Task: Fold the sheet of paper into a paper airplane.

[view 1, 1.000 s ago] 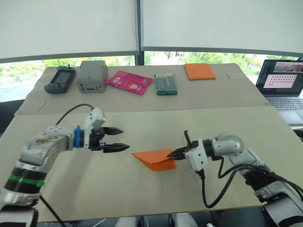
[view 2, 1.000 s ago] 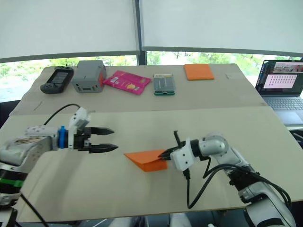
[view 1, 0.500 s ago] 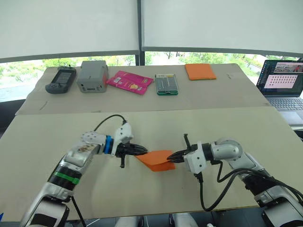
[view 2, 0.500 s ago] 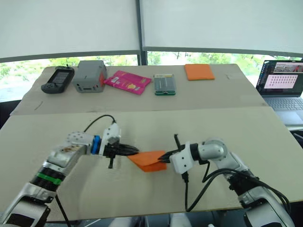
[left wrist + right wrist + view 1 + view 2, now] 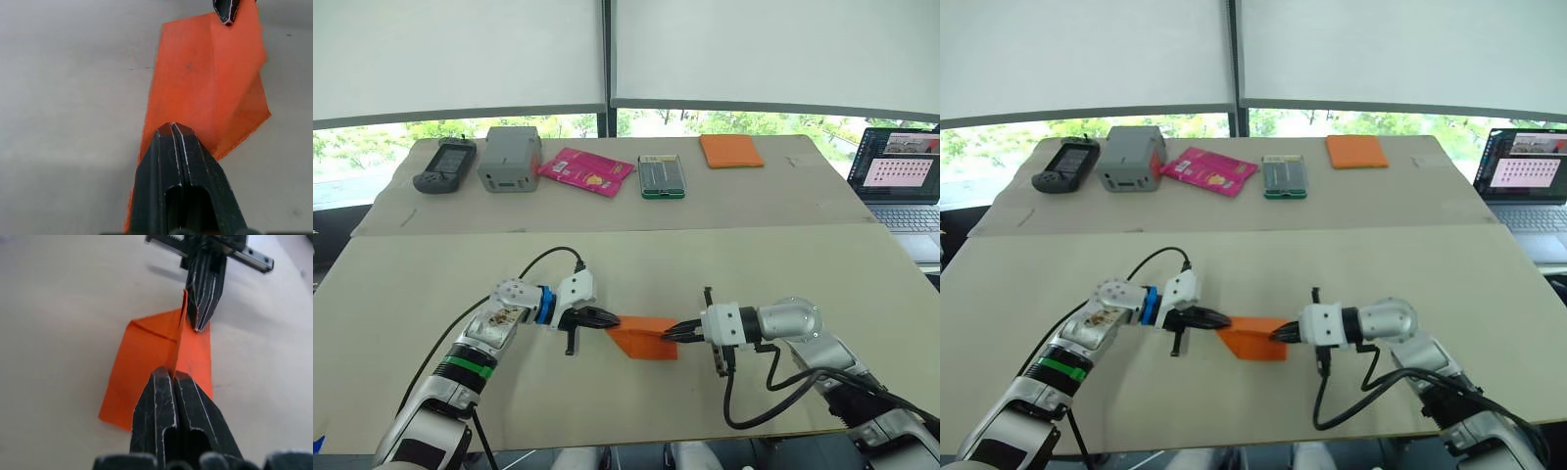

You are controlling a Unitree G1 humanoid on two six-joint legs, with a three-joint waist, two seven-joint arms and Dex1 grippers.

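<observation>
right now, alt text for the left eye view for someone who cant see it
Both grippers are on a folded orange sheet of paper on the near table, the left gripper pressing on one end, the right gripper pinching the other. Gadgets, a pink packet and an orange pad line the far table.

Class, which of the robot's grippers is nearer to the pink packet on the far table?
Left. The left gripper is nearer the pink packet; the right gripper sits farther to the packet's right.
</observation>
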